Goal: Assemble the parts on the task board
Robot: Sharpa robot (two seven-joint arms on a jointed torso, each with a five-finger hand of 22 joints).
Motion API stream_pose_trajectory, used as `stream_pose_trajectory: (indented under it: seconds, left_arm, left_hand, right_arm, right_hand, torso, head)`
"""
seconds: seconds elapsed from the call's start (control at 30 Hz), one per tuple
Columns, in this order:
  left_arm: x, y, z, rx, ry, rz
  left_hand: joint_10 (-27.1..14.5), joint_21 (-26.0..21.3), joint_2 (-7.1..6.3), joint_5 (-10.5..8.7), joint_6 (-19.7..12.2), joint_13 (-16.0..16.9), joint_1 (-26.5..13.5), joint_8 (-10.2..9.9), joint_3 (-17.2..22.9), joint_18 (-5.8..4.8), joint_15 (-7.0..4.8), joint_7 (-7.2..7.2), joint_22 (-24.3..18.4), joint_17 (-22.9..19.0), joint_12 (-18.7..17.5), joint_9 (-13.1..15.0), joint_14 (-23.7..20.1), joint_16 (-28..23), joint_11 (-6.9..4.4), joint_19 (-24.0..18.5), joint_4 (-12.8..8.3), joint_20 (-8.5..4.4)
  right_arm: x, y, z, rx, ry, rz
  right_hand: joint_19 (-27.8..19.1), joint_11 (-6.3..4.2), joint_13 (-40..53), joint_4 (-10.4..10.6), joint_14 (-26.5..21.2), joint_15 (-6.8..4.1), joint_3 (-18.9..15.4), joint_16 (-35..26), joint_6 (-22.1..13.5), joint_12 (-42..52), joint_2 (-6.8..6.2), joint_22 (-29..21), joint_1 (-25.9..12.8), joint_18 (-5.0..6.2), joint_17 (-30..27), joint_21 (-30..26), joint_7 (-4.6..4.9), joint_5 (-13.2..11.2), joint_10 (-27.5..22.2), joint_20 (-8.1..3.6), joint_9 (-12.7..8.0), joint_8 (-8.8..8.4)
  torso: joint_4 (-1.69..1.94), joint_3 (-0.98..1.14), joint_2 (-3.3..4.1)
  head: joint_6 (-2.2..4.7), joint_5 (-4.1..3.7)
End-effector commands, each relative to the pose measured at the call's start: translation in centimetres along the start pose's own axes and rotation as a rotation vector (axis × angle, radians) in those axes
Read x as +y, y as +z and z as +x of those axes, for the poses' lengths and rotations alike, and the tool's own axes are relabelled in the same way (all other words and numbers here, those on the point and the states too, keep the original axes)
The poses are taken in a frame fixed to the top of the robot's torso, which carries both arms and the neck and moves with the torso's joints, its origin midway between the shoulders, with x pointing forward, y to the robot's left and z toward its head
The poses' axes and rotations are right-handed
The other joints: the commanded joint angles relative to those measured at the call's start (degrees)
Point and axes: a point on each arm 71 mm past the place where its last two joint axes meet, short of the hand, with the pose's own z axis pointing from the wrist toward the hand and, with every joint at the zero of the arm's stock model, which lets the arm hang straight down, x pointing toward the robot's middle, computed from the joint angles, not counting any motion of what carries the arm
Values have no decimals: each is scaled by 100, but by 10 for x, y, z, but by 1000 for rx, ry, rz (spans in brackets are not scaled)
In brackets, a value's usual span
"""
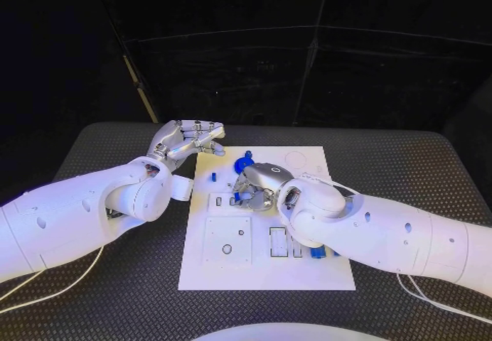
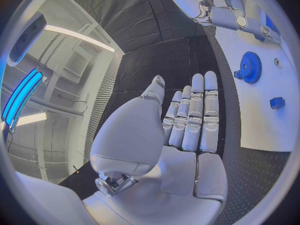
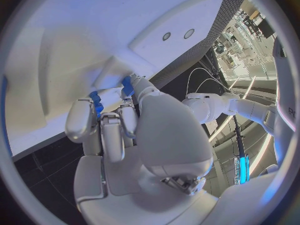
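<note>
The white task board (image 1: 266, 273) lies mid-table. My right hand (image 1: 257, 187) is low over its upper middle, with the fingers curled in. In the right wrist view they pinch a small blue part (image 3: 95, 101) above the board (image 3: 75, 50). Just beyond that hand stands a blue gear (image 1: 244, 165), seen again as the gear (image 2: 251, 67) in the left wrist view. My left hand (image 1: 188, 141) hovers off the board's upper left corner, holding nothing. Its fingers (image 2: 195, 115) are straight and its palm is bare. A small blue peg (image 1: 213, 176) stands near the board's left edge.
Another blue part (image 1: 320, 253) sits by the slots at the board's lower right, close under my right forearm. A loose blue piece (image 2: 277, 103) lies on the board near the gear. Thin cables (image 1: 51, 273) trail over the black table at the front.
</note>
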Motion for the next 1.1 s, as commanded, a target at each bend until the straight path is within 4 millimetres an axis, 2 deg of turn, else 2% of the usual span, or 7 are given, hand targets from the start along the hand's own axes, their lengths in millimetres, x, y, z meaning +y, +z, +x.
stream_pose_trajectory:
  seconds: [0.03,1.1]
  left_arm:
    - [-1,1,1,13,-2,5]
    - [-1,1,1,11,-2,4]
  left_hand:
    - [36,34,60,-30,22,10,-5,-33,-8,71,-15,3,9,5,20,5,-15,-39,-7,-25,-26,1]
    - [36,34,60,-30,22,10,-5,-33,-8,71,-15,3,9,5,20,5,-15,-39,-7,-25,-26,1]
  right_arm:
    - [-1,-1,6,55,-28,10]
    - [-3,-4,9,80,-90,37]
  right_hand:
    - [-28,-3,0,13,532,-20,-1,-4,74,-31,-36,-16,-79,-59,1177,-38,-54,-43,-47,-11,50,83]
    - [-60,26,-75,22,520,2,-31,-30,-15,-116,-154,-71,-193,-50,1126,-74,-19,-89,-116,7,23,48]
  torso:
    - [0,-1,-2]
    - [-2,0,1]
  head:
    - [-10,4]
    - [-70,24]
